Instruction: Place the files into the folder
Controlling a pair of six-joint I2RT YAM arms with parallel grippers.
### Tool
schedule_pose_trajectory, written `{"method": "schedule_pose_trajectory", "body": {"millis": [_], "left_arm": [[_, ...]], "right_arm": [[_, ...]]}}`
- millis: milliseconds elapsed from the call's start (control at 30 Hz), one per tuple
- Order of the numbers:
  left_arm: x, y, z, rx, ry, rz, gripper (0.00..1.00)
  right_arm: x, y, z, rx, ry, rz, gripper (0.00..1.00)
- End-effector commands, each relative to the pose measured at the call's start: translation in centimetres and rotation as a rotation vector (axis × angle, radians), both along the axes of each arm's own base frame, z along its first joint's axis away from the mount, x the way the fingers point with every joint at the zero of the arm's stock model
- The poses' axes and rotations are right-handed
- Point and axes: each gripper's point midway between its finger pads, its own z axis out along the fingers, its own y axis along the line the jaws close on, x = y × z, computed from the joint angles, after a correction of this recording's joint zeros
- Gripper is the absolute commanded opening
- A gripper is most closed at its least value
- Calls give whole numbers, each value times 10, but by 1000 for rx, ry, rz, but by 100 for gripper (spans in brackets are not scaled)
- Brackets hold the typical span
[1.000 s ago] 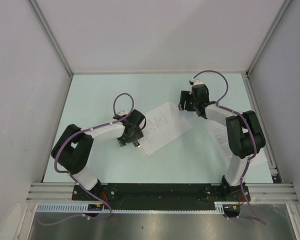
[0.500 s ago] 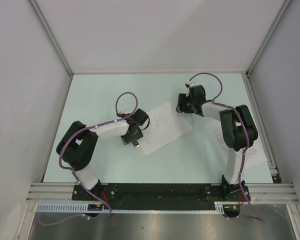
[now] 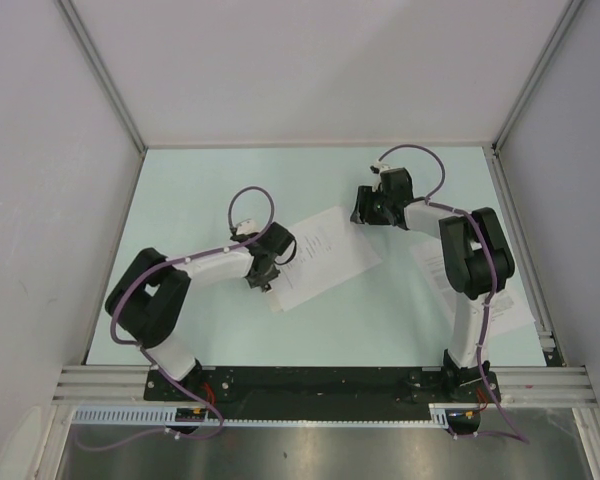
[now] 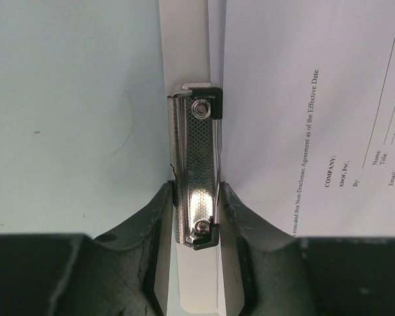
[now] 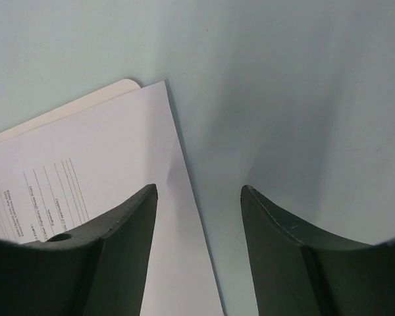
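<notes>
The left gripper [image 4: 196, 191] is pinching the clip [image 4: 196, 151] between its fingers, probably to lever it open so paper can slide under. The folder [image 4: 184, 39] is lying mid-frame in the top view, with one sheet [image 4: 283, 99] resting on it beside the clip. The right gripper [image 5: 199, 194] is hovering with its jaws apart, holding nothing, over that sheet's far corner, likely to steady it. More sheets [image 3: 510, 310] are lying at lower right.

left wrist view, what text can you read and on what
"executed this Non-Disclosure Agreement as of the Effective Date", on the printed sheet
"COMPANY:", same sheet
"XDOF, INC.", same sheet
"By:", "Name", "Title", "Email:", beside its signature lines
Right wrist and top views: print too small to read.
</notes>
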Motion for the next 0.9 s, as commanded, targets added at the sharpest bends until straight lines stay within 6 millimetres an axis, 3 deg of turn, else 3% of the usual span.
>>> {"method": "schedule_pose_trajectory", "body": {"millis": [0,67,167,333,467,600,700,800,833,867], "left_arm": [[-14,24,-2,82,8,-47,0],[-13,23,0,75,-1,-77,0],[-13,16,3,28,-26,-124,0],[-17,12,2,-11,-37,-158,0],[-21,13,-2,-20,-15,-155,0],[-23,13,-6,-31,1,-148,0],[-25,12,-8,-33,10,-153,0],[-25,10,-9,-41,13,-153,0],[-25,8,-9,-48,14,-154,0],[-25,8,-9,-53,14,-152,0]], "right_arm": [[-2,12,2,59,36,33,57],[-6,14,2,76,53,40,58],[-13,21,2,100,72,89,70],[-23,15,-2,38,101,89,77],[-21,17,22,-23,26,72,85],[-15,13,75,-72,-104,9,92],[-31,46,93,-43,-134,59,94],[-49,86,98,48,-113,113,93],[-53,96,91,75,-87,131,91],[-56,111,92,149,-63,126,81]]}}
